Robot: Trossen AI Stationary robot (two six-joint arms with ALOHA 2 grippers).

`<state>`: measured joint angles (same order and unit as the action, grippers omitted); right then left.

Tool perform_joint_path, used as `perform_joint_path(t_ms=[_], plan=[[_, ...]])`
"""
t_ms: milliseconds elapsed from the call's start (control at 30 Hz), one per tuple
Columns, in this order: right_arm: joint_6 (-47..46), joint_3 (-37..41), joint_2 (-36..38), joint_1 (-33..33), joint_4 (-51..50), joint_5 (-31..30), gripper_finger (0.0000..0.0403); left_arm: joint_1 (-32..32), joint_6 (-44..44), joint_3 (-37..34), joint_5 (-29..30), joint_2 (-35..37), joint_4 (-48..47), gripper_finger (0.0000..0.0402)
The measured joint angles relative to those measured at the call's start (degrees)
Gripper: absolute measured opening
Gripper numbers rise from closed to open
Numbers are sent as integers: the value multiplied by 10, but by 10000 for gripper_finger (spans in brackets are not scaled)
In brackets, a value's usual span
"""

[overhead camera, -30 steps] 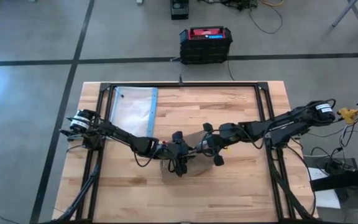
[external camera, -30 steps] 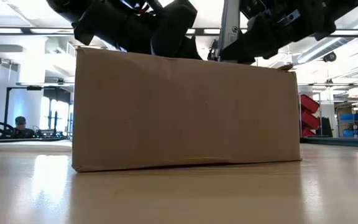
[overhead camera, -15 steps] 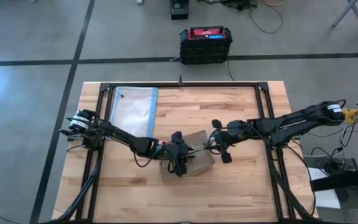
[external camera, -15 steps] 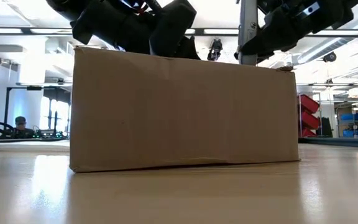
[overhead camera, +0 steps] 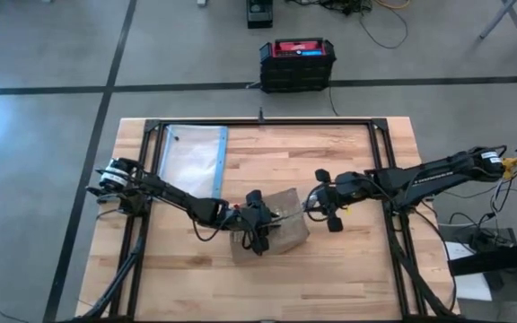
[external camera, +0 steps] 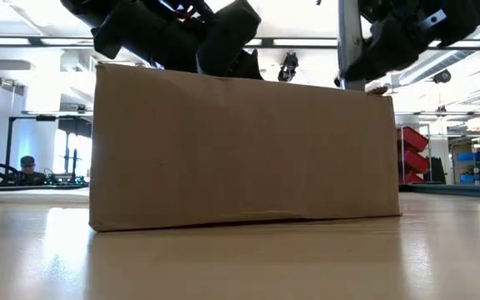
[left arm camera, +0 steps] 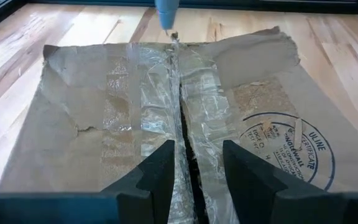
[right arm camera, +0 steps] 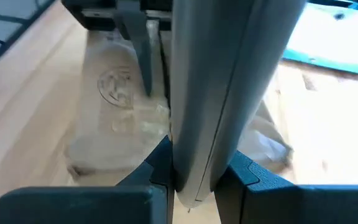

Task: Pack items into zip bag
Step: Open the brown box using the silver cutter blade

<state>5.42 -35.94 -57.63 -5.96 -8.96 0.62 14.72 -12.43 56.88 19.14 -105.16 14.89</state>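
A brown cardboard box (overhead camera: 275, 233) stands mid-table, its taped top seam (left arm camera: 180, 106) facing up. My left gripper (left arm camera: 199, 169) is open over the box top, one finger on each side of the seam. My right gripper (overhead camera: 315, 205) hovers just past the box's right end, shut on a slim grey stick-like tool (right arm camera: 229, 81). The tool's tip (left arm camera: 166, 14) is at the seam's far end. The zip bag (overhead camera: 193, 160), clear with a blue strip, lies flat at the table's far left. The items are out of view. My left gripper has its fingertips (left arm camera: 165, 167) down at the taped box top on both sides of the seam, slanting down from the table's left; I cannot tell whether they touch the box. My right gripper pinches the grey tool's shaft (right arm camera: 194, 177) between its two fingers, slanting down from the table's right. The tool runs on ahead of the fingers toward the box, and its tip meets the box's top edge at the seam (left arm camera: 173, 36).
A black metal frame (overhead camera: 263, 123) borders the wooden table. Bare wood lies in front of the box (external camera: 240, 258) and to the right of the zip bag. A black-and-red case (overhead camera: 296, 63) sits on the floor beyond the far edge.
My right gripper has drawn back toward the table's right edge and risen a little, taking the tool from over the box's top to the box's right end. The box has shifted slightly toward the left. My left gripper has kept still.
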Motion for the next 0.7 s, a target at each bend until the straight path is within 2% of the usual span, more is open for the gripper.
perform_joint_path(t_ms=[167,300,367,467,600,700], plan=[[-32,3,36,-3,9,-39,52,0,3,-1,-1,11,-5,120],[-87,27,55,-28,34,-126,52,-1,40,-3,-5,36,5,121],[-114,54,58,-56,80,-172,52,-5,71,-3,-4,46,36,120],[-161,95,58,-103,174,-271,52,-23,107,-2,-14,48,98,120],[-227,147,43,-168,289,-433,52,-63,119,-2,-73,26,135,121],[-274,179,20,-204,388,-510,52,-89,120,-2,-105,11,162,119]])
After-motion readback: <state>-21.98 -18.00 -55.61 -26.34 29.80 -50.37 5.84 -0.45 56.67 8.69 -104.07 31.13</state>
